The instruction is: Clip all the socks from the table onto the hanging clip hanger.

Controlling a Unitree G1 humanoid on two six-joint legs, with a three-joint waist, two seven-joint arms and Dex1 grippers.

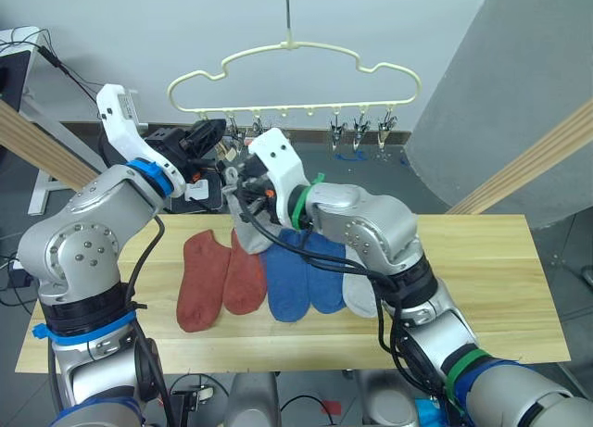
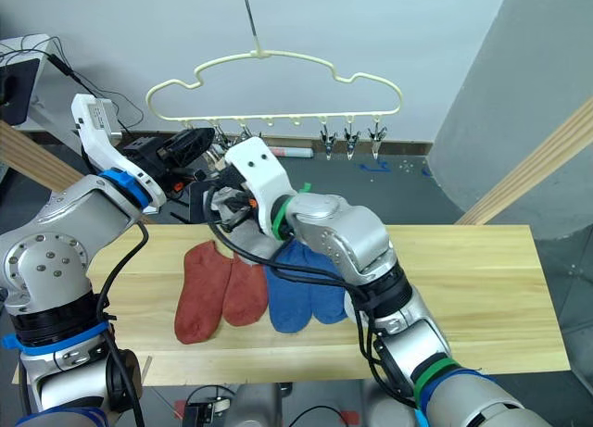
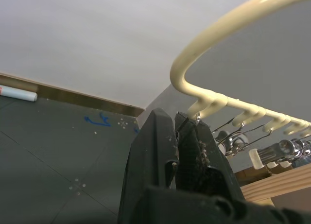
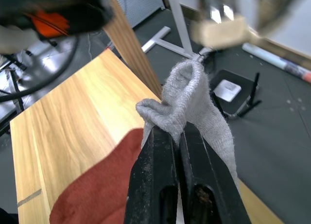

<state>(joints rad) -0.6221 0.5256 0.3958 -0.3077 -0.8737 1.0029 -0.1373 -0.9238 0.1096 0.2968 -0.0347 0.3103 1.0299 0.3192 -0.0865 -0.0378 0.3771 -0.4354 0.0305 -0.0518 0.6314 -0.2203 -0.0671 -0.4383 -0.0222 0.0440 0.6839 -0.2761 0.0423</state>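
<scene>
Left eye view is showing that the task is only at its beginning: none of the small silver metal clips point(image 1: 362, 125) on the thin pale-yellow cloud-shaped wire hanger point(image 1: 295, 71) is carrying a sock yet, as far as I am seeing.

Going from the left, the left gripper point(image 1: 215, 131) is reaching up to the leftmost clips under the hanger's bottom wire. In the left wrist view its black fingers point(image 3: 194, 146) are lying together on something thin at a clip's wire loop. I judge it is squeezing or steadying a clip, but what exactly it is pinching I cannot tell.

Just to the right of it, the right gripper point(image 1: 243, 188) is holding one soft light grey knit ankle sock point(image 4: 194, 102). The right wrist view is showing its fingers clamped on a fold of the sock, with the bunched cuff standing above the fingertips. The sock is lifted off the table, just below the left-end clips and near the left gripper, but not yet in a clip.

On the long tabletop of light yellowish wood planks point(image 1: 482, 288), five socks are waiting in a row, touching or overlapping: two rust-red socks point(image 1: 203, 279), then two blue socks point(image 1: 287, 283), then another light grey sock point(image 1: 361, 293) at the right end, partly under the right arm. So all six are still to be clipped.
</scene>
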